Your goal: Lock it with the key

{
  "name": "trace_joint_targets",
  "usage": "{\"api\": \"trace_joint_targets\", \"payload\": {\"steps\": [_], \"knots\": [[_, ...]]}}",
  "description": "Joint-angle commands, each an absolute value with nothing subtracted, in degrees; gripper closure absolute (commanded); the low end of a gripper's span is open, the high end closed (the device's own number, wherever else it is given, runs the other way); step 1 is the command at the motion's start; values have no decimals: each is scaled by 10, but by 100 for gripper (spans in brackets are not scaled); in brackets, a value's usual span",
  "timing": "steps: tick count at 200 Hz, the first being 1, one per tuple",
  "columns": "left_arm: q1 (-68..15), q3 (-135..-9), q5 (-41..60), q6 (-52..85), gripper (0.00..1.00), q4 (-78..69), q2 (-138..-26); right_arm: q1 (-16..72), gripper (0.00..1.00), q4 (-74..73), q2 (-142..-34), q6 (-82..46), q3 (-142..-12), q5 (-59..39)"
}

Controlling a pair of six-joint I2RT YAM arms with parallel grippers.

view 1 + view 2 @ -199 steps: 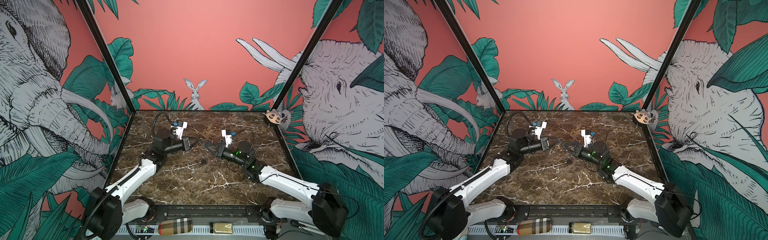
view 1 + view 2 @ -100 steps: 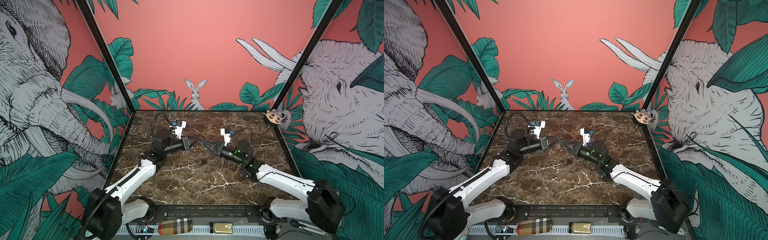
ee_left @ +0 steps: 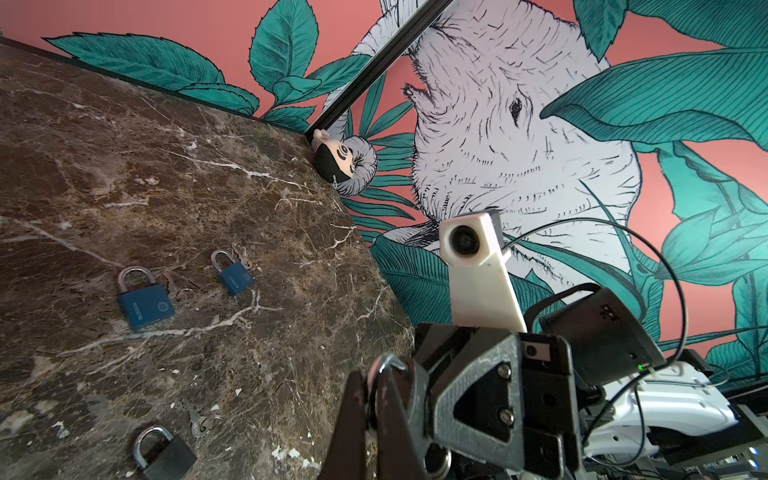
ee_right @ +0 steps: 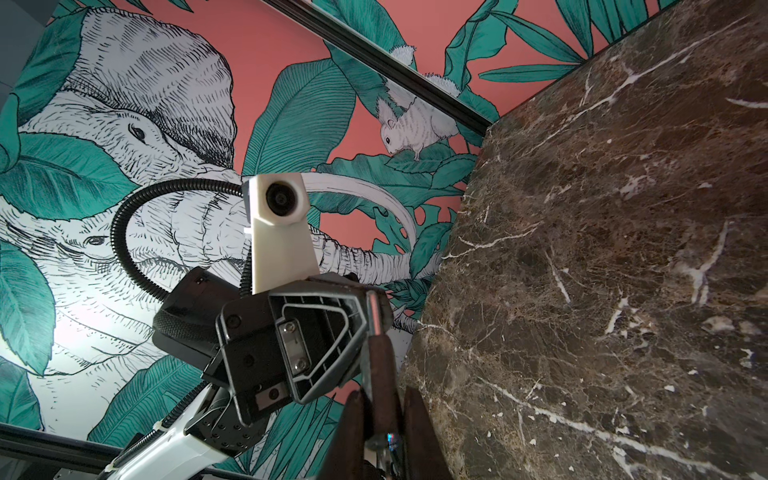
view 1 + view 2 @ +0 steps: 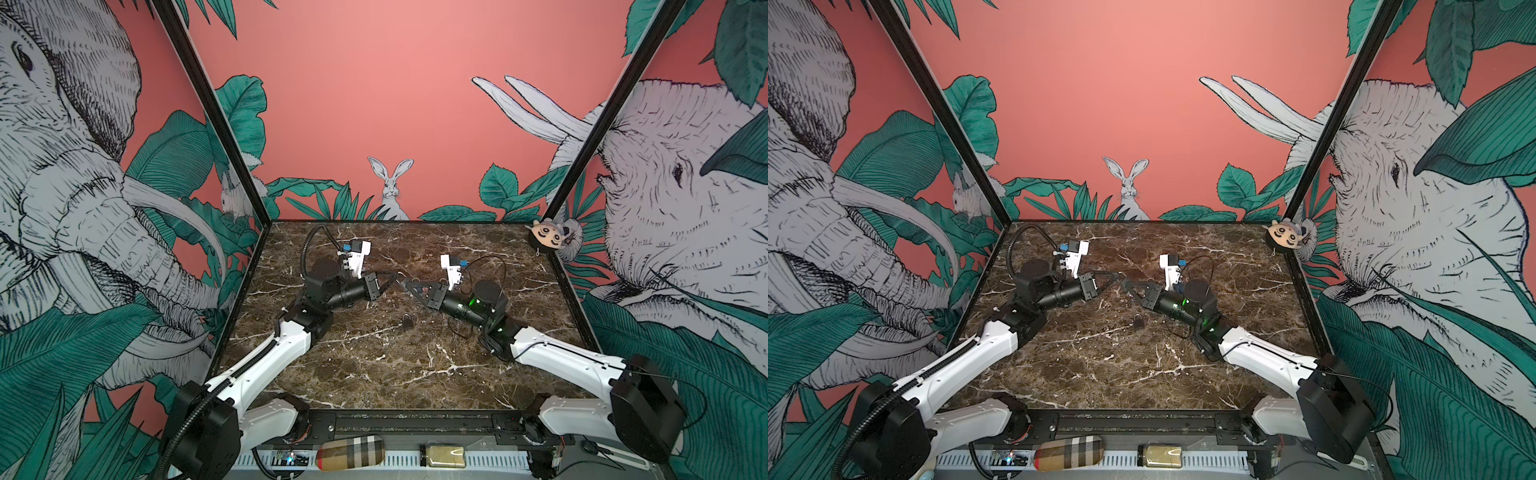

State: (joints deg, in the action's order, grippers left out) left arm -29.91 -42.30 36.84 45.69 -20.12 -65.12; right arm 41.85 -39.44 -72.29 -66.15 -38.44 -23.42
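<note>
My left pincer [image 5: 392, 275] hangs over the middle of the dark brown marble tabletop [image 5: 374, 374]. Its fingers are pressed together on a small silver metal loop [image 3: 388, 365]; from the left wrist view I cannot tell whether that loop is a key ring or a shackle. Out ahead of this pincer, two blue padlocks with silver shackles lie flat on the marble, a larger one [image 3: 145, 305] and a smaller one [image 3: 232, 276], apart from each other. Below the pincer tips and nearer to me lies a small dark grey padlock [image 5: 407, 321], clear of both pincers, with a little silver key [image 3: 203, 424] just beside it.

My right pincer [image 5: 404, 284] meets the left one tip to tip, touching or very nearly so. Its gap is narrow, and a slim brown piece with a silver edge [image 4: 380, 374] stands between the fingers; I cannot tell what that piece is. Well beyond the right pincer, in the far corner, sits a round plush face toy [image 5: 548, 239].
</note>
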Motion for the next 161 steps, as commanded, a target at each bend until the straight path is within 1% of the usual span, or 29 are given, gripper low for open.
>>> {"api": "trace_joint_targets", "payload": {"steps": [1, 68, 119, 161], "knots": [[-357, -407, 516, 457, 100, -198, -638, 391, 100, -446, -733, -655, -433, -145], [-376, -407, 526, 469, 100, -215, -639, 385, 100, -489, -767, -675, -440, -169], [-386, -409, 542, 480, 100, -235, -655, 384, 100, -564, -800, -700, -448, -205], [-388, -415, 534, 460, 100, -203, -657, 383, 100, -541, -792, -693, -449, -206]]}}
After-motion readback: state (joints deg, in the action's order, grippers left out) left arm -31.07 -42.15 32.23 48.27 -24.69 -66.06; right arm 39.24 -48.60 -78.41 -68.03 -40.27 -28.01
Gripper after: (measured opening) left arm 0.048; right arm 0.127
